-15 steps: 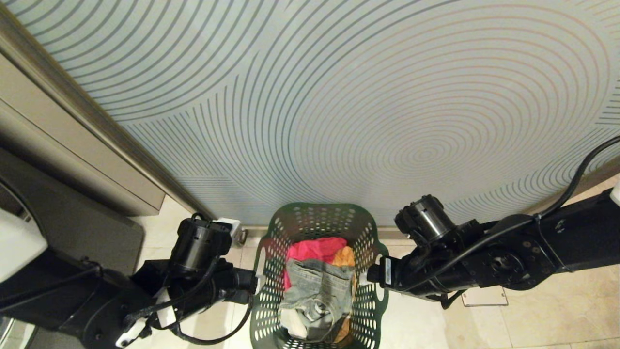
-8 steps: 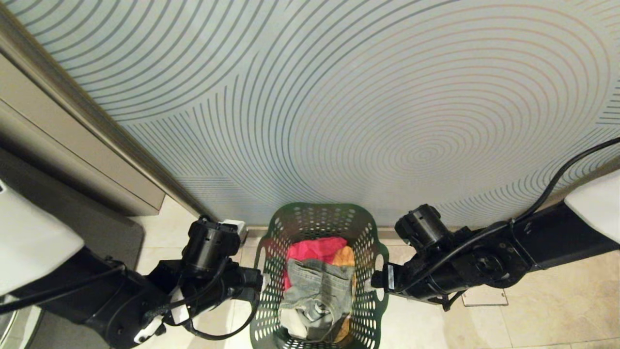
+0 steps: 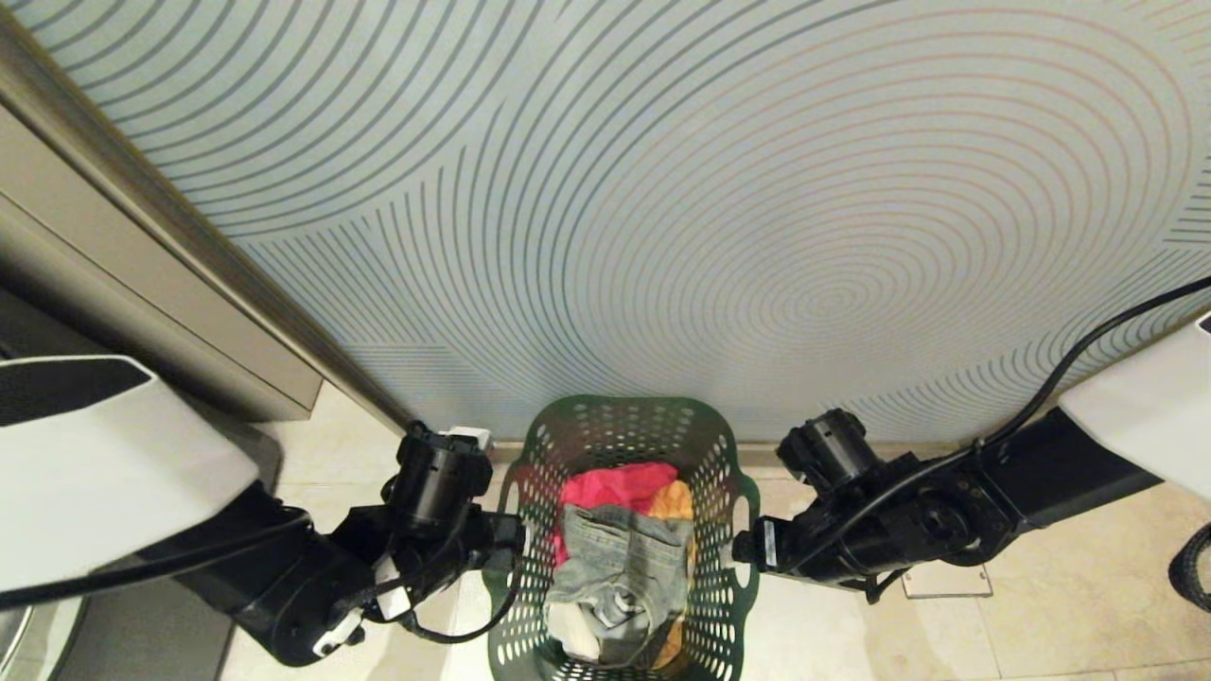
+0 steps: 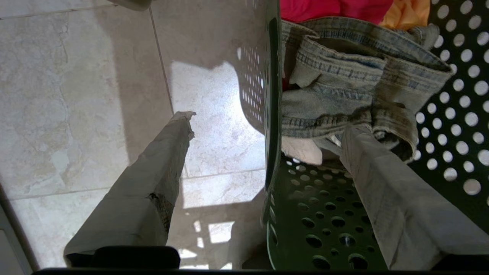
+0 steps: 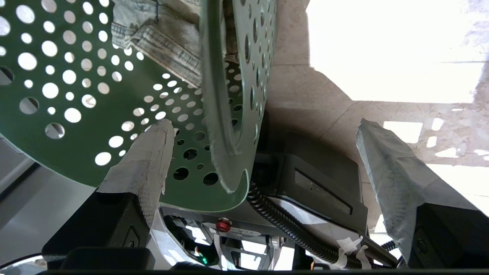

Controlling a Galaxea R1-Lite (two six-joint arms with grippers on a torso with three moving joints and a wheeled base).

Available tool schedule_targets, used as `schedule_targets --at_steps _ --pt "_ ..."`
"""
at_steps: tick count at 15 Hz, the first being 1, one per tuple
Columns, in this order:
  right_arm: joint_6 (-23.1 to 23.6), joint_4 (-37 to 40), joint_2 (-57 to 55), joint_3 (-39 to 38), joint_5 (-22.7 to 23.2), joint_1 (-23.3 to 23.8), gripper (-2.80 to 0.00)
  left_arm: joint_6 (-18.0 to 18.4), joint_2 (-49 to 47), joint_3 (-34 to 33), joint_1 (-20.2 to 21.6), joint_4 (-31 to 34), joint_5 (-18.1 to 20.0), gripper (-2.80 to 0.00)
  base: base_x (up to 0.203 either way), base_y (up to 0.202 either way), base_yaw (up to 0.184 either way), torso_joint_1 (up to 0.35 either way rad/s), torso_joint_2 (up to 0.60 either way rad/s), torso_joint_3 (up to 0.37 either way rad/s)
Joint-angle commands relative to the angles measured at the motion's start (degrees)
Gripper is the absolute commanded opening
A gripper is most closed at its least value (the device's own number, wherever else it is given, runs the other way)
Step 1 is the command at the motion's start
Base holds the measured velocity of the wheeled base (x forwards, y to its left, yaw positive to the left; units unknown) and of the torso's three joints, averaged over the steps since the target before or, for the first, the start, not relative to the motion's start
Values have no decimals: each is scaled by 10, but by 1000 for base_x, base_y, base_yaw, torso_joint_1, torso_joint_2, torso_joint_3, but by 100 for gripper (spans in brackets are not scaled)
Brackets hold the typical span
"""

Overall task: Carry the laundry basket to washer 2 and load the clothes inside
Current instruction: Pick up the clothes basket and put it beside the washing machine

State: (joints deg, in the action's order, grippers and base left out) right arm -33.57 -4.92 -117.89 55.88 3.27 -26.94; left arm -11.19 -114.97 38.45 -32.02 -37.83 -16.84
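The dark green perforated laundry basket [image 3: 620, 409] stands on the floor against the wall, straight ahead of me. The clothes [image 3: 620, 567] lie heaped inside: red and orange at the back, faded denim on top, a bit of white in front. My left gripper [image 3: 506, 544] is open and straddles the basket's left wall [image 4: 272, 114], one finger [image 4: 160, 168] outside over the tiles and the other [image 4: 382, 191] inside by the denim [image 4: 344, 95]. My right gripper [image 3: 747, 549] is open astride the right wall [image 5: 221, 95], with one finger [image 5: 149, 160] inside. Washer 2 is out of view.
A pale panel with curved lines [image 3: 662, 189] rises right behind the basket. A beige ledge [image 3: 142, 312] runs along the left. Tiled floor [image 3: 1041, 605] with a small metal plate [image 3: 946, 579] lies to the right. My own base [image 5: 317, 191] sits close to the near side of the basket.
Both arms have sunk, the left moving in and the right slightly out, bringing the grippers down over the basket's two side walls. The basket and clothes have not moved.
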Motion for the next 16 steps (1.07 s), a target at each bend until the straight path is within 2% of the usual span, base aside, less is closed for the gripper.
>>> schedule_targets --at_steps 1,3,6,8,16 --pt "-2 -2 -7 6 1 2 0 -1 -40 0 2 -26 -2 0 0 0 0 0 0 0" --pt "-1 -19 -15 7 1 2 0 -1 -67 0 2 -52 -2 0 0 0 0 0 0 0" --pt "14 -58 -27 7 2 5 0 -11 -86 4 2 -59 17 0 0 0 0 0 0 0" --pt "18 -69 -36 12 11 8 0 -25 -93 12 2 -58 61 0 0 0 0 0 0 0" --pt "28 -122 -38 41 65 11 0 -78 -112 29 6 -49 125 0 0 0 0 0 0 0"
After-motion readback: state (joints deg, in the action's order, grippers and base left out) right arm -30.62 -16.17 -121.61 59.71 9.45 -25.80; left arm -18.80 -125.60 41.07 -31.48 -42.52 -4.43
